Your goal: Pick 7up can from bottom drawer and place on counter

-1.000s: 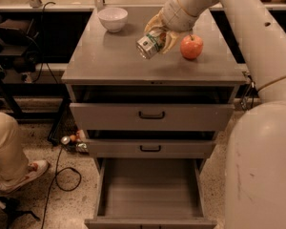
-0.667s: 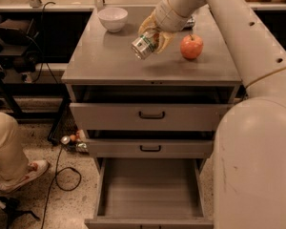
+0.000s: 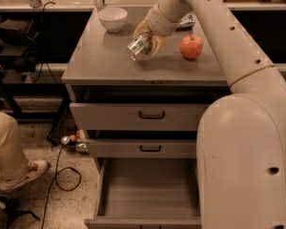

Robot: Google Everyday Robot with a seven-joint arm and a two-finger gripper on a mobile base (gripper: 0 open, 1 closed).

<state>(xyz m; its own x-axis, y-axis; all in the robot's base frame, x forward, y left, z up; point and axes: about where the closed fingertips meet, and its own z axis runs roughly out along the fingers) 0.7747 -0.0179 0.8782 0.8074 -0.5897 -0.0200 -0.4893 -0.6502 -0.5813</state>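
Observation:
My gripper (image 3: 145, 41) is shut on the 7up can (image 3: 139, 48), a silver-and-green can held tilted just above the counter (image 3: 100, 61), left of a red apple (image 3: 191, 46). The can's shiny end faces the camera. The bottom drawer (image 3: 148, 194) stands pulled out below, its plain grey floor bare. My white arm reaches in from the right and covers the cabinet's right side.
A white bowl (image 3: 112, 19) sits at the counter's back left. A blue-and-silver dented can (image 3: 187, 21) lies behind the arm at the back. Two upper drawers with black handles (image 3: 151, 114) are slightly open. A person's leg and shoe (image 3: 12, 168) are at the lower left, with cables on the floor.
The gripper with the can has moved left and slightly down toward the counter, away from the apple.

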